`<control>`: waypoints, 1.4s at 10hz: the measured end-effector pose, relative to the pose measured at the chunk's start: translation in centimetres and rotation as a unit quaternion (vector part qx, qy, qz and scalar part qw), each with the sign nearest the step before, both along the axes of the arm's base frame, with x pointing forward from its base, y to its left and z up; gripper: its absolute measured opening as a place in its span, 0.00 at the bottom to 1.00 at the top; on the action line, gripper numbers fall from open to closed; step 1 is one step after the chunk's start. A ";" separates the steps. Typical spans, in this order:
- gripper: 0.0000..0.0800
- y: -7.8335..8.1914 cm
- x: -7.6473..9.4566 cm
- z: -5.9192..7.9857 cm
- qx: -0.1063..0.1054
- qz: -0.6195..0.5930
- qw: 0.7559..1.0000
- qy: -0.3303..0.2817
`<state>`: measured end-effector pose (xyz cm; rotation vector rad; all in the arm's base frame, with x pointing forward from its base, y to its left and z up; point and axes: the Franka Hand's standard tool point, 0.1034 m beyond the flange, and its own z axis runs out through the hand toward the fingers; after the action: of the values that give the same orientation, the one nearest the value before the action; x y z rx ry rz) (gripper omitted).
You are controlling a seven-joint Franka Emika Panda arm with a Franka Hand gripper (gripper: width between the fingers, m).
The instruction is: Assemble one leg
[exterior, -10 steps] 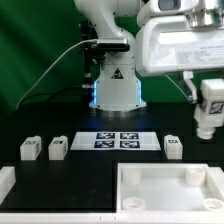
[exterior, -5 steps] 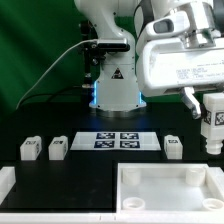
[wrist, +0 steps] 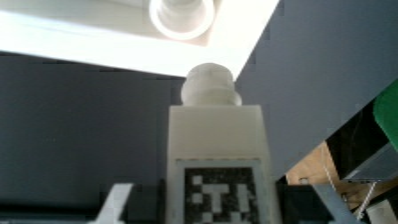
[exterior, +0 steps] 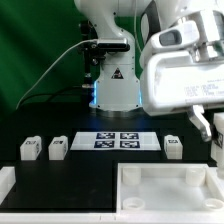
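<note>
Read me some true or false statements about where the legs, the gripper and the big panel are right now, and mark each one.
1. Two loose legs stand on the exterior view's left of the marker board. True.
2. The gripper is open and empty. False: the wrist view shows it shut on a leg.
3. The held leg is seated in the panel. False: it hangs in the gripper, clear of the panel.
4. One more loose leg stands on the exterior view's right of the marker board. True.
</note>
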<state>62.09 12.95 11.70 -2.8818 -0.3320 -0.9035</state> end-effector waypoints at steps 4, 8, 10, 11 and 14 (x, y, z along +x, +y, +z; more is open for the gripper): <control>0.36 -0.5 0.3 -2.4 -0.002 -0.002 1.000 0.011; 0.36 -1.3 -0.3 -3.9 -0.008 0.001 1.000 0.017; 0.37 -1.3 -0.5 -4.7 -0.007 0.000 1.000 0.017; 0.37 -1.3 -0.4 -4.8 -0.006 -0.001 1.000 0.004; 0.37 -1.3 -0.3 -4.8 -0.005 -0.001 1.000 -0.006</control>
<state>61.80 11.69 6.91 -2.8878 -0.3360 -0.9232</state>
